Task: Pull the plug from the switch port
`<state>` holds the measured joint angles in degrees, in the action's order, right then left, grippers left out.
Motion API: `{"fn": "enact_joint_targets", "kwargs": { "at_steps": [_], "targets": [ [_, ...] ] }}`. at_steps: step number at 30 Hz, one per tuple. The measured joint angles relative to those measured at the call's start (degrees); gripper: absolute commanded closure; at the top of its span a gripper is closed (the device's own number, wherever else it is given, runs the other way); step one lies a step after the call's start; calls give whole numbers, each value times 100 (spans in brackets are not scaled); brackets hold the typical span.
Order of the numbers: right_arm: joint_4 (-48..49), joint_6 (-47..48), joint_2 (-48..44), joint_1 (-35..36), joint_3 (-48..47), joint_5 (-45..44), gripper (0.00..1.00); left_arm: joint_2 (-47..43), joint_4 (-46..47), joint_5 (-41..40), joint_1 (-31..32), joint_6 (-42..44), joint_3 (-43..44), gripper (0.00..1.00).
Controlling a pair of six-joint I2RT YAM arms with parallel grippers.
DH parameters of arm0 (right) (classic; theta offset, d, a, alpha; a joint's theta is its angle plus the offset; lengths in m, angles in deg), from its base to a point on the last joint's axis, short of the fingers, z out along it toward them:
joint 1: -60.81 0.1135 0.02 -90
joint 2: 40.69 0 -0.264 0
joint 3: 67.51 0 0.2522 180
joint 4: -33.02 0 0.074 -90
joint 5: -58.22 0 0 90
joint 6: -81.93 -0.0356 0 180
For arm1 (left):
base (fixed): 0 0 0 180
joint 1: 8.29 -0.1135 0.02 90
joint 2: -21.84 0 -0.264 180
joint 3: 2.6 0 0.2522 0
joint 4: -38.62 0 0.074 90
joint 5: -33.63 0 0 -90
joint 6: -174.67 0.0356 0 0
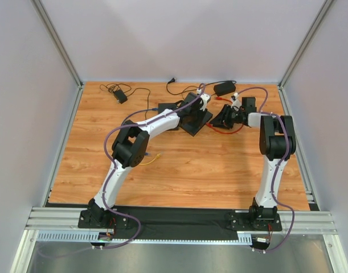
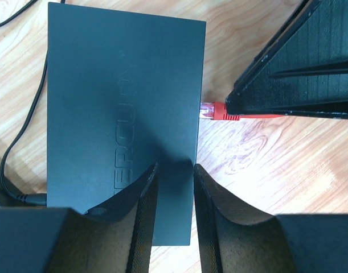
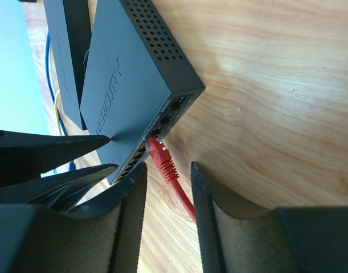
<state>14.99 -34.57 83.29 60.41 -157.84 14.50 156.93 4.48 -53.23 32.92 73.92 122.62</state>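
Observation:
The black switch (image 1: pixel 195 117) lies on the wooden table, its top face filling the left wrist view (image 2: pixel 122 114). A red plug (image 3: pixel 160 156) sits in a port on its front face, its clear tip showing at the switch's edge (image 2: pixel 208 110). My left gripper (image 2: pixel 175 168) stands open, pointing down over the port-side edge, one finger over the top face and the other just past the edge. My right gripper (image 3: pixel 168 166) is open, its fingers on either side of the red cable (image 3: pixel 182 196) just behind the plug, with gaps still showing.
A second black box (image 3: pixel 68 51) lies to the left of the switch, with blue and yellow cables (image 3: pixel 50 68) beside it. Two power adapters (image 1: pixel 224 87) (image 1: pixel 120 95) and loose black leads lie along the back. A yellow cable end (image 1: pixel 154 157) lies mid-table. Walls enclose three sides.

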Motion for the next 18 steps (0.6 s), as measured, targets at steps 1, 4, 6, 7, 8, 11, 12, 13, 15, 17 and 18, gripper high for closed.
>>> {"fn": "enact_joint_targets", "kwargs": {
  "at_steps": [1,4,6,7,8,11,12,13,15,17,18],
  "targets": [
    [-2,-2,28,0,-11,55,64,0,-2,-7,0,0,4,62],
    [-22,-9,125,0,-92,177,64,2,-2,-13,0,0,4,62],
    [-39,-20,162,26,-140,227,64,4,-2,-13,0,-2,7,62],
    [-57,-17,166,42,-151,227,64,4,-2,-13,0,-2,7,62],
    [-76,-20,168,70,-166,229,64,4,-2,-13,0,-2,7,62],
    [-149,-7,195,144,-225,227,64,4,-2,-11,0,-2,7,63],
    [-186,-2,208,151,-258,229,64,4,-2,-13,0,-2,7,63],
    [-208,0,225,151,-282,234,64,4,-2,-11,0,-2,7,63],
    [-264,2,245,146,-326,249,64,4,-2,-7,0,-2,7,63],
    [-321,4,247,149,-354,236,64,4,-2,-4,0,-2,7,63],
    [-332,4,249,149,-363,234,64,4,-2,-2,0,-2,7,63]
  ]
}}
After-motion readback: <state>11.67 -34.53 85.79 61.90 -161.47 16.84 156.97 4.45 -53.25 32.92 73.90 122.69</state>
